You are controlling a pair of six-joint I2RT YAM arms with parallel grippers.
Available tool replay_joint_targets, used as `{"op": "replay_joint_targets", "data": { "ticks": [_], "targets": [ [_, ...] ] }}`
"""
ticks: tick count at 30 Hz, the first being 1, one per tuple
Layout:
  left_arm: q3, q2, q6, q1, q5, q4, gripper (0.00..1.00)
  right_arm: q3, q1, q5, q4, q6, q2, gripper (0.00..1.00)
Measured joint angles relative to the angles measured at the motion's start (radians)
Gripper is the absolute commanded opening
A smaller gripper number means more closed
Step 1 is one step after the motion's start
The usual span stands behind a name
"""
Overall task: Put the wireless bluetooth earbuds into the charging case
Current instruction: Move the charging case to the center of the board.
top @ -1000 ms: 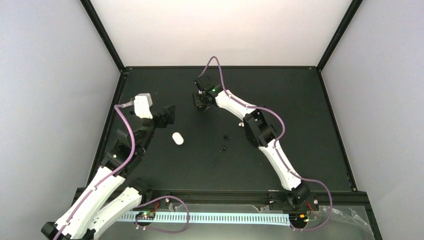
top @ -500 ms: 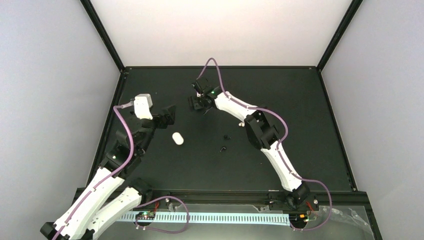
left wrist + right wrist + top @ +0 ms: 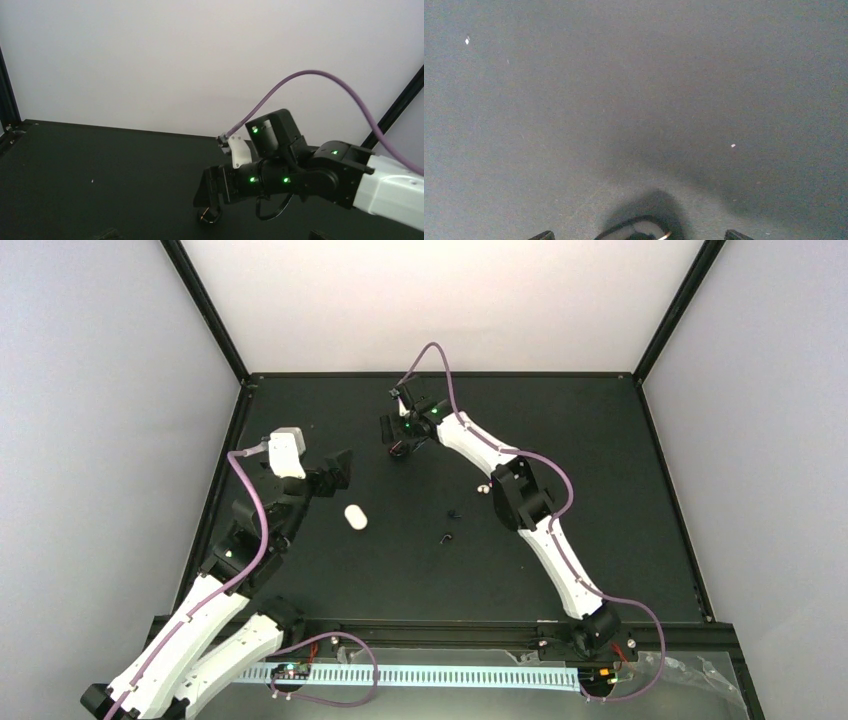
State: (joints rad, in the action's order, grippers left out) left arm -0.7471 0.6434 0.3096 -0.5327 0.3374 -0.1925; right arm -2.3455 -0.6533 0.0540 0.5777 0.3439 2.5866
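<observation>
Right pincer (image 3: 209,197): jaws wide, nothing held, tips pointing down just above a small dark ring-shaped object (image 3: 209,216) on the bench (image 3: 75,165). I take it for the open black charging case, but the view is too dim to confirm. Judgement: the wide stance suits straddling it. Back toward this arm's base, well apart from the pincer, lie one black earbud (image 3: 455,513) and its twin (image 3: 445,538), both loose and in no case yet. Further off, the white case (image 3: 355,517) sits near the left pincer (image 3: 338,468), which is wide and empty, probably placed to steady it.
</observation>
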Motion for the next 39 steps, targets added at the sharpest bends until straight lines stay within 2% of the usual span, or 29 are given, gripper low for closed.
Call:
{"op": "replay_joint_targets", "data": {
  "ticks": [8, 14, 27, 33, 39],
  "targets": [
    [0.000, 0.005, 0.000, 0.000, 0.000, 0.000, 0.99, -0.017, -0.004, 0.087, -0.012, -0.002, 0.043, 0.87],
    [0.000, 0.005, 0.000, 0.000, 0.000, 0.000, 0.99, -0.024, -0.019, 0.082, -0.006, -0.010, 0.043, 0.85],
    [0.000, 0.003, 0.000, -0.012, -0.001, 0.000, 0.99, -0.020, -0.085, -0.034, 0.062, -0.056, 0.043, 0.69],
    [0.000, -0.002, 0.000, -0.014, 0.000, 0.000, 0.99, -0.018, -0.088, -0.081, 0.071, -0.061, 0.043, 0.58],
    [0.000, -0.002, 0.000, -0.019, 0.000, 0.001, 0.99, -0.016, -0.088, -0.114, 0.076, -0.066, 0.043, 0.52]
  ]
}}
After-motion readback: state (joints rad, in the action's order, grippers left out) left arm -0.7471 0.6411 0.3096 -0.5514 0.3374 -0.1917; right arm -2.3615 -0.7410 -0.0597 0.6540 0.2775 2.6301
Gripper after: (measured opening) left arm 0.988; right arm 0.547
